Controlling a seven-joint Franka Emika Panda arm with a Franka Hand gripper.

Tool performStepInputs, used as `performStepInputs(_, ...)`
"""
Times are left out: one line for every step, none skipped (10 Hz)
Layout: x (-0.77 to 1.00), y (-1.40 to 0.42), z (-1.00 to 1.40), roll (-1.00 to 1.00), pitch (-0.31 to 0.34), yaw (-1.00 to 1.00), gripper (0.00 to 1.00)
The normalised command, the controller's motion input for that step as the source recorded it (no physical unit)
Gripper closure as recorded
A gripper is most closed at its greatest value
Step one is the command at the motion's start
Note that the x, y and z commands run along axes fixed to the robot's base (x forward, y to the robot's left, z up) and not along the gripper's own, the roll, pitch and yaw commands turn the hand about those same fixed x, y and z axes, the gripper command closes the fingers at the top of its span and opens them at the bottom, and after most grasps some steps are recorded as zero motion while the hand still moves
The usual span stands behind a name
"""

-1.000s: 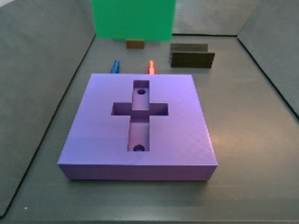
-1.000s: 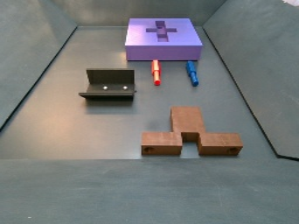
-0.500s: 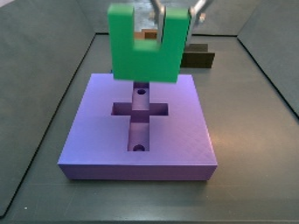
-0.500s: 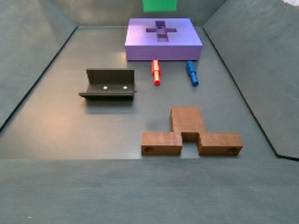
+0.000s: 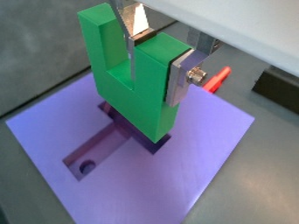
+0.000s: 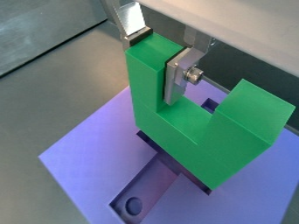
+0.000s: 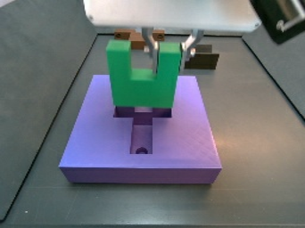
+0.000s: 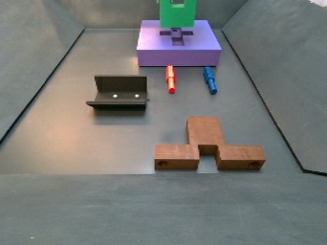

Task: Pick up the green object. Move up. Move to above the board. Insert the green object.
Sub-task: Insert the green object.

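In a side view, the fixture stands toward the left edge of the floor, with a red peg and a blue peg lying just in front of the purple board at the far end, and a brown block nearer the right. The pincer is clamped on the green block, prongs up, low over the board's cross-shaped recess. Insertion appears under way; whether the block's base has entered the recess cannot be told. Next, a straight, aligned descent seems needed before letting go.
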Motion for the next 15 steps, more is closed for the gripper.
performStepInputs(0.17,-0.12,-0.25,0.23,-0.116,0.05,1.0)
performStepInputs(0.07,-0.09,-0.31,0.22,-0.103,0.05,1.0)
performStepInputs(0.0,-0.05,-0.29,0.21,-0.073,0.07,1.0)
performStepInputs(-0.15,0.0,-0.34,0.08,-0.09,0.04,1.0)
performStepInputs(-0.27,0.0,-0.31,0.03,-0.123,0.05,1.0)
performStepInputs(-0.34,0.0,-0.24,0.03,-0.101,0.04,1.0)
performStepInputs(-0.45,0.05,-0.15,0.05,-0.063,0.0,1.0)
performStepInputs(-0.39,0.0,-0.17,0.02,-0.084,0.0,1.0)
performStepInputs(-0.06,0.0,-0.28,0.04,-0.017,0.0,1.0)
performStepInputs(0.0,-0.05,-0.55,0.16,0.0,0.05,1.0)
performStepInputs(0.0,0.0,-0.86,0.13,0.014,0.05,1.0)
performStepInputs(0.0,0.0,-0.99,0.12,0.026,0.01,1.0)
performStepInputs(0.0,0.0,-1.0,0.11,0.0,0.0,1.0)
performStepInputs(0.0,0.0,-1.0,0.05,0.0,0.0,1.0)
performStepInputs(0.0,0.0,-1.0,0.02,0.007,0.0,1.0)
